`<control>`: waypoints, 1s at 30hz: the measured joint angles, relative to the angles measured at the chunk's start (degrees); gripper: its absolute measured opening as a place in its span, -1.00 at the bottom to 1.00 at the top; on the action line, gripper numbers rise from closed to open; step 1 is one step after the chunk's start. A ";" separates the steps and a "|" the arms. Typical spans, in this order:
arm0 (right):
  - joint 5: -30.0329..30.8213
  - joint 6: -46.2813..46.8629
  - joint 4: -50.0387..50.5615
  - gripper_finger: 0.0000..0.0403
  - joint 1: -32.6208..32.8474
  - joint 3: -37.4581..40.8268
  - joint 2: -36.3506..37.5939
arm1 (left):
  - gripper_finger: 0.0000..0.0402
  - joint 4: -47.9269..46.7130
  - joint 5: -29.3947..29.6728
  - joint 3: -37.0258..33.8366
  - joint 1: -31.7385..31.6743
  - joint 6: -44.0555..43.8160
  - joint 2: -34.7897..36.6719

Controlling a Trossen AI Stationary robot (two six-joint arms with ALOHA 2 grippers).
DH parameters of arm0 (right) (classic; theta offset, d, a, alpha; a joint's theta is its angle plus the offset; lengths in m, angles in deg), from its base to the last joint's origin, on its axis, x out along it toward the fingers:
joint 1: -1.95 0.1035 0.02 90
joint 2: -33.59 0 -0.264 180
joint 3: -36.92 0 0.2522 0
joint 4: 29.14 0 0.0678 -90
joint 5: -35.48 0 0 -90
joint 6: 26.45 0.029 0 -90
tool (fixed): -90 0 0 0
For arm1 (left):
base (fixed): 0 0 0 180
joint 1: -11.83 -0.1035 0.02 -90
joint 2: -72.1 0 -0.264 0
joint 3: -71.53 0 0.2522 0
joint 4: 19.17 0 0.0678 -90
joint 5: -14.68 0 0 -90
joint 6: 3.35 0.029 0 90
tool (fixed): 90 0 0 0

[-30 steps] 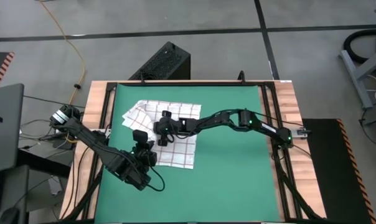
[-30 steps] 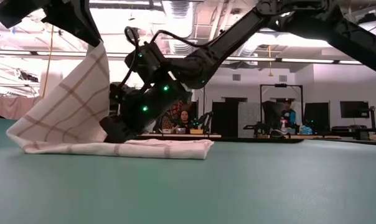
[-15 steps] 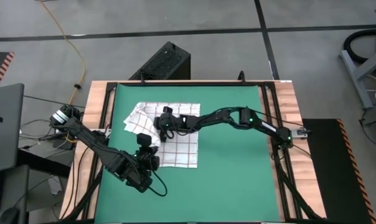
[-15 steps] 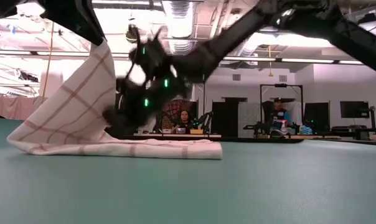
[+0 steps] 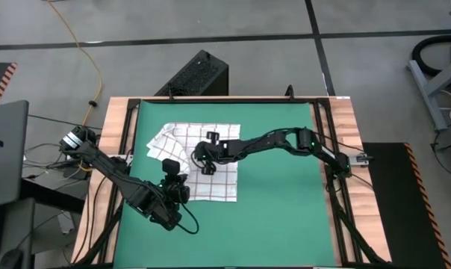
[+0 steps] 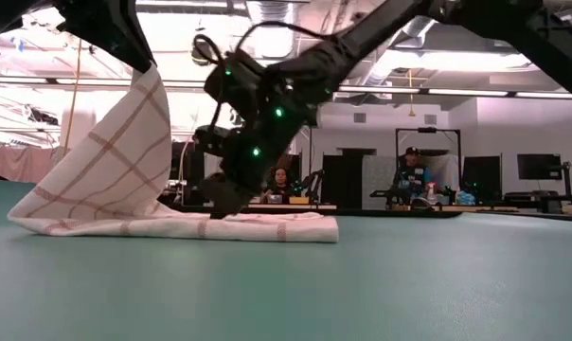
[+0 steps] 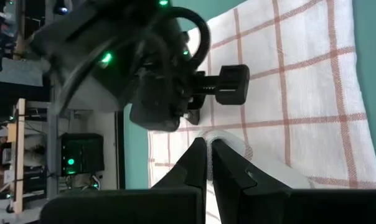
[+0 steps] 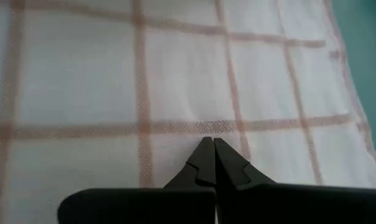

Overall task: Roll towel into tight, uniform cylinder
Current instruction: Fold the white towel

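Thin, limp towel (image 6: 106, 180) hangs from clenched left claw (image 7: 208, 144) gripping its edge; right claw (image 8: 208, 144), clenched empty, hovers above; best taken by edges

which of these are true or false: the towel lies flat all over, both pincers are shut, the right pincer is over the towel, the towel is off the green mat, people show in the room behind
1. The towel lies flat all over. False: the left pincer holds one part lifted well above the green mat.
2. Both pincers are shut. True: the left is shut on the towel, the right pincer shut with nothing in it.
3. The right pincer is over the towel. True.
4. The towel is off the green mat. False: it rests on the mat, toward the left arm's side.
5. People show in the room behind. True.
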 joint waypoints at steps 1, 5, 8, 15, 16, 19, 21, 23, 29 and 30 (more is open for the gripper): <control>0.04 0.44 -2.48 -0.97 0.00 1.81 0.16 | -1.00 0.02 0.00 0.00 0.00 0.04 0.00; -1.12 1.06 -8.66 -0.97 -0.11 5.10 0.29 | -1.00 0.05 0.29 0.00 -0.01 1.48 0.00; -3.07 1.02 -12.65 -0.97 -0.25 5.96 0.17 | -1.00 0.58 0.42 0.00 -0.41 3.12 0.00; -8.35 2.47 -19.64 -0.97 -1.47 5.96 -1.67 | -1.00 3.88 -0.93 0.00 -1.31 4.68 0.00; -8.43 2.81 -20.32 -0.97 -1.69 5.94 -1.87 | -1.00 4.43 -1.13 0.00 -1.29 4.97 0.00; -9.85 3.95 -22.99 -0.97 -1.62 5.06 -4.59 | -1.00 7.43 -1.74 0.00 -1.26 7.11 0.00; -10.07 4.89 -23.14 -0.97 -1.74 3.86 -5.89 | -1.00 10.73 -1.99 -0.02 -1.60 10.10 0.01; -10.10 5.34 -23.81 -0.97 -1.61 3.01 -6.53 | -1.00 13.71 -3.64 0.04 -2.05 12.21 0.02; -9.24 3.76 -21.27 -0.97 -1.06 2.65 -3.27 | -1.00 14.50 -8.16 -0.22 -3.86 13.16 0.02; -8.17 3.02 -19.50 -0.97 -0.89 2.74 -2.08 | -1.00 14.81 -8.12 -0.38 -4.07 13.32 0.02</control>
